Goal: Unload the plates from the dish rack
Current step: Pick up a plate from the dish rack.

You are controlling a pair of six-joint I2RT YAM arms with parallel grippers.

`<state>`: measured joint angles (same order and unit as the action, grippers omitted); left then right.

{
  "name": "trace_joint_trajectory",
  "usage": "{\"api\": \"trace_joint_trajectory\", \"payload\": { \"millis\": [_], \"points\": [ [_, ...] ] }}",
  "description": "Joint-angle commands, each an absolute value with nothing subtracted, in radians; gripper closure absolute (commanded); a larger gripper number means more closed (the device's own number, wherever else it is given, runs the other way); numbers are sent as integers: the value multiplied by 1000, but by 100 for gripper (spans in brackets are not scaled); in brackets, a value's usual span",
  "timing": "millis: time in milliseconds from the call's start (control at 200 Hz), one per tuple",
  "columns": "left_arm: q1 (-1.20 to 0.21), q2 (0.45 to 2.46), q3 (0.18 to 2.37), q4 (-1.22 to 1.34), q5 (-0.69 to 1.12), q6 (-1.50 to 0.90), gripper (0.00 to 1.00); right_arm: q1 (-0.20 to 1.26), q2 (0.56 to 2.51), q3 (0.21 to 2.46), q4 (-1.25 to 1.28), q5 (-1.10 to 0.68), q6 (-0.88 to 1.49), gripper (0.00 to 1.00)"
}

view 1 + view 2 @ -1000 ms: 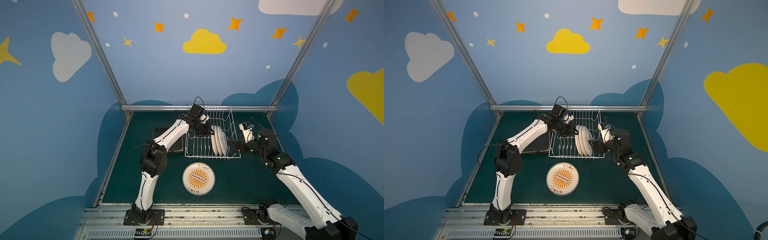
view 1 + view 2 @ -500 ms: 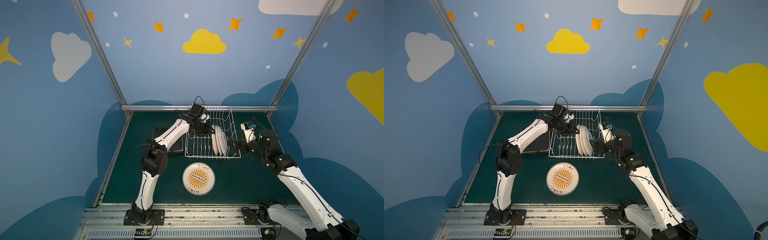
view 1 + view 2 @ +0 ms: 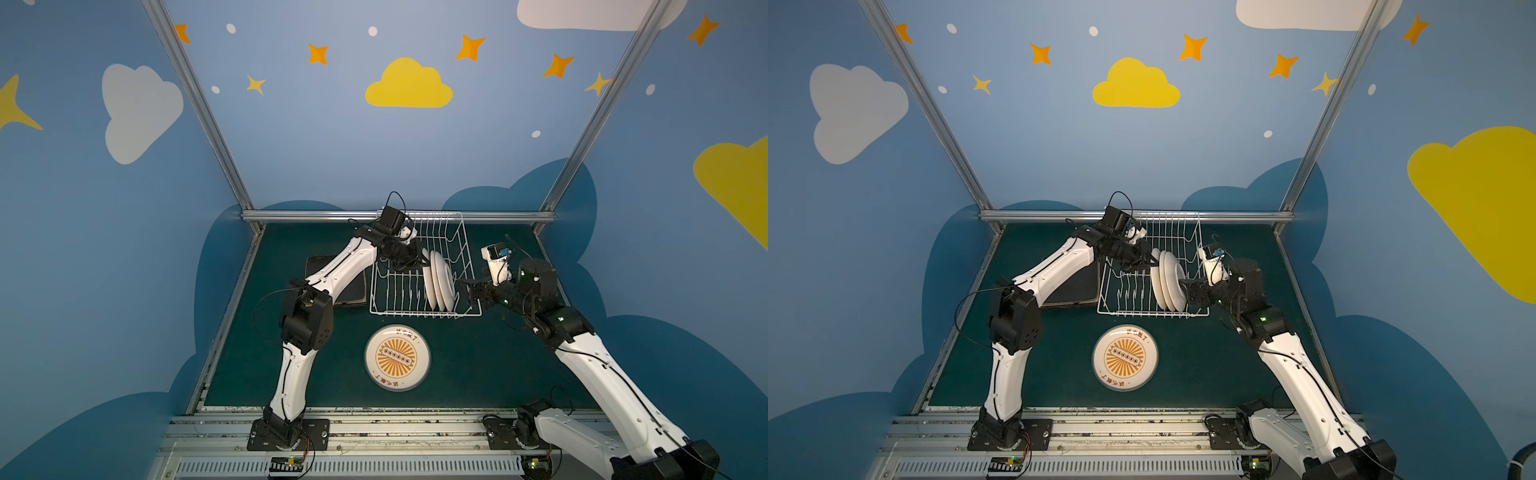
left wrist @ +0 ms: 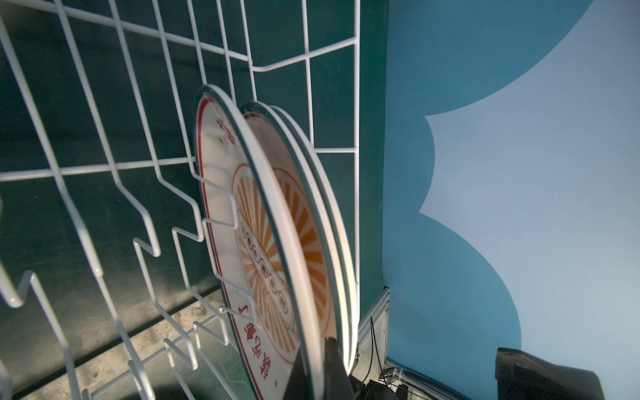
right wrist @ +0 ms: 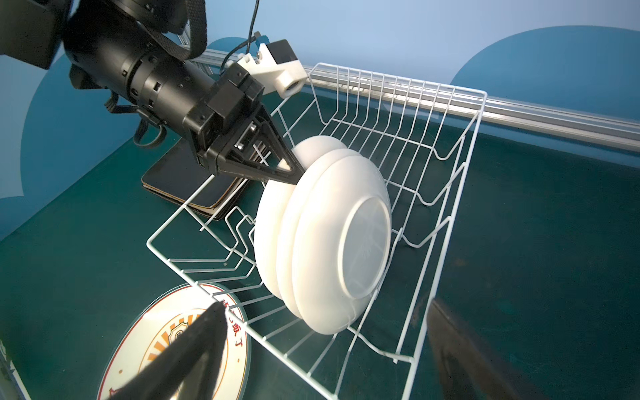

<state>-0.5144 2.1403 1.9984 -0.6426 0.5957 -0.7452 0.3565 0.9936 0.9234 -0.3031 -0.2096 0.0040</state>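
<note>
Three round plates [image 5: 329, 235] stand on edge in the dish rack [image 3: 397, 291]. They are crowded together at the end nearest the right arm, with their white backs toward it.

- **Change:** Compared with a second ago, you'll find almost none. The plates have the same lean and sit in the same slots, and the rack hasn't shifted.
- **Left end effector [image 5: 296, 173]:** It stays clamped on the upper rim of that group. Whether it has the outermost plate or the middle one, you cannot tell.
- **Reading:** The pinch looks settled and the lift hasn't begun. The pull out of the rack is likely next.
- **Risk:** The neighbours sit so close that one may drag along or tip.
- **Right end effector [image 5: 323, 304]:** Its fingers are wide apart and hold nothing. It hovers just outside the rack's wall, facing the plate backs, also unmoved. It could steady the rack if you want that.
- **Further out:** One round plate [image 3: 397, 358] lies face up on the worktop [image 3: 478, 365] in front of the rack. A stack of dark square plates [image 5: 180, 180] lies beside the rack under the left arm. Judging by that, unloading is past halfway.
</note>
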Motion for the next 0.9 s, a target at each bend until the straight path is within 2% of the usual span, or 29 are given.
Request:
{"api": "trace_joint_trajectory", "payload": {
  "millis": [0, 896],
  "points": [
    [-494, 2055, 2002, -620, 575, -731, 97, 353, 966, 915, -293, -207, 15, 10],
    [-466, 1881, 1904, -608, 538, -717, 97, 351, 982, 928, -266, -200, 73, 10]
  ]
}}
